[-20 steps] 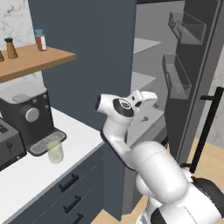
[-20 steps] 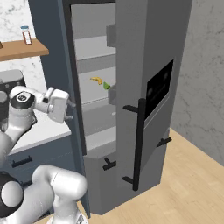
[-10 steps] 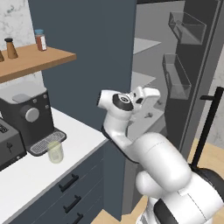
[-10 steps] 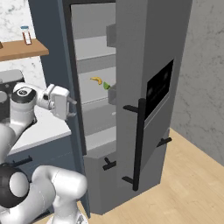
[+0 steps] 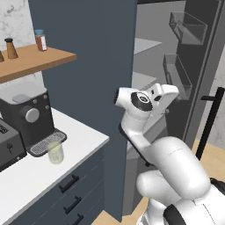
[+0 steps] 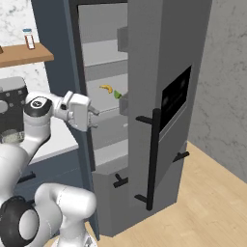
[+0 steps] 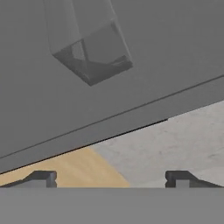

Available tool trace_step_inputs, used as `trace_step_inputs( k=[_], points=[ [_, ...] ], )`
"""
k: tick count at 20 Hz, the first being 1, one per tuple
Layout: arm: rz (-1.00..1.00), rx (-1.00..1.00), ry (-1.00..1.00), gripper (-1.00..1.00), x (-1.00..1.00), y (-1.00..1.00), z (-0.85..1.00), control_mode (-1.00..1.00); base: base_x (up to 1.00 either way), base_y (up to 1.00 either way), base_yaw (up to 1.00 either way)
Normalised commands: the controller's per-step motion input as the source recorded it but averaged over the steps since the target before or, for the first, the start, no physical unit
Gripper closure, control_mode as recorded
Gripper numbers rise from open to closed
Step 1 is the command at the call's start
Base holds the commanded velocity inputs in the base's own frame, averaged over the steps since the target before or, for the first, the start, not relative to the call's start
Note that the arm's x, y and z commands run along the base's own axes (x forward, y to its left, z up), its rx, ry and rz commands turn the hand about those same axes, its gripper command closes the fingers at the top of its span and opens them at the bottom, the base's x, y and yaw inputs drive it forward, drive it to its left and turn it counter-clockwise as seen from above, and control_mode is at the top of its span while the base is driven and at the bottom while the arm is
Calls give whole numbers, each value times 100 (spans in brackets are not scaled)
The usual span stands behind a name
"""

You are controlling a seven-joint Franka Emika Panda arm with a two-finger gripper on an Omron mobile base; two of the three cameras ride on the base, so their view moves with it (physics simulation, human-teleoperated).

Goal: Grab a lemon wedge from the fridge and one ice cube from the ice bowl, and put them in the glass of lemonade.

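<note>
So the fridge [image 6: 144, 72] door is swung wide open and the whole thing comes down to one gap; the gripper [image 6: 93, 117] sits at the near left edge of the opening, empty, jaws spread as wide as they go, nothing between the fingertips [image 7: 43, 177]; the lemon wedge [image 6: 117, 95] is on a middle shelf, farther in and to the right of the hand, and a bit higher than it; well apart, no contact at all; right next to it on its left is the yellow curved piece [image 6: 107, 89], which is the wrong thing, so the approach wants to come in on the wedge's side; the wedge is too tiny here to tell which way its pointed tip runs, so I can't say how the jaws should line up with it; the hand camera is looking past the shelf at the door bins [image 7: 89, 57] and the wooden floor [image 7: 70, 168], so by my reckoning the wrist needs to swing round toward the shelf before reaching; the glass of lemonade [image 5: 55, 152] waits back on the counter [image 5: 66, 162] to the left, by the coffee machine [image 5: 28, 118], on the far side of the arm from the fridge; nothing's gone in it yet as far as I can see.
</note>
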Motion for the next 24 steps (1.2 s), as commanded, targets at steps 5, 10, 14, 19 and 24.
trace_step_inputs(
  k=[5, 10, 14, 19, 24],
  points=[
    [0, -12, 14, -100, 5, -10, 26, -100, 0, 0, 0],
    [0, -12, 25, -100, 27, 0, 3, -100, 0, 0, 0],
    [0, -12, 30, -100, 66, 0, 0, -100, 0, 0, 0],
    [0, -1, 12, -100, 28, 0, 0, -100, 0, 0, 0],
    [-1, 0, 5, -100, 4, -22, -23, -100, 0, 0, 0]
  ],
)
